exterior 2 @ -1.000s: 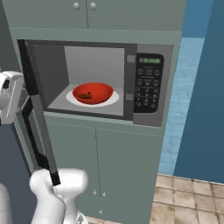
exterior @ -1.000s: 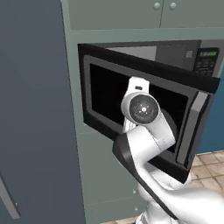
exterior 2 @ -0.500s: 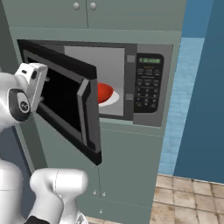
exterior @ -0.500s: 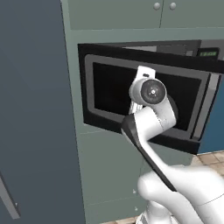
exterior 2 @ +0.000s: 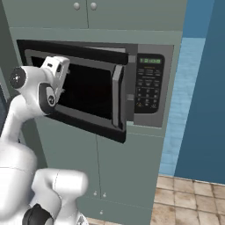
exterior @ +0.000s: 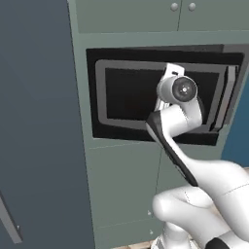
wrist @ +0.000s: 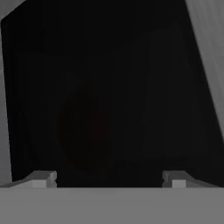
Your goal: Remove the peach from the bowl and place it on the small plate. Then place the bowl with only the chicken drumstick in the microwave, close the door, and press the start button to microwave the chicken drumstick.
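Note:
The microwave (exterior 2: 149,88) is built into the grey-green cabinet, its keypad panel on the right. Its black door (exterior 2: 88,90) stands only slightly ajar, the vertical grey handle (exterior 2: 116,100) a little off the frame. My gripper (exterior 2: 62,84) is pressed against the door's dark window (exterior: 131,92), left of the handle (exterior: 227,97). In the hand view the gripper (wrist: 109,177) is open, fingertips (wrist: 41,178) wide apart and nothing between them. A faint red shape behind the glass is the bowl (wrist: 87,131). The peach, small plate and drumstick are out of view.
Closed cabinet doors (exterior 2: 88,13) sit above the microwave, and a lower cabinet (exterior 2: 127,171) sits below. A tall dark panel (exterior: 34,121) stands to the left. A blue wall (exterior 2: 202,88) and tiled floor (exterior 2: 189,206) lie to the right.
The door swung from wide open to almost shut, with my hand travelling against it. The red bowl, plainly visible inside a second ago, is now behind the door.

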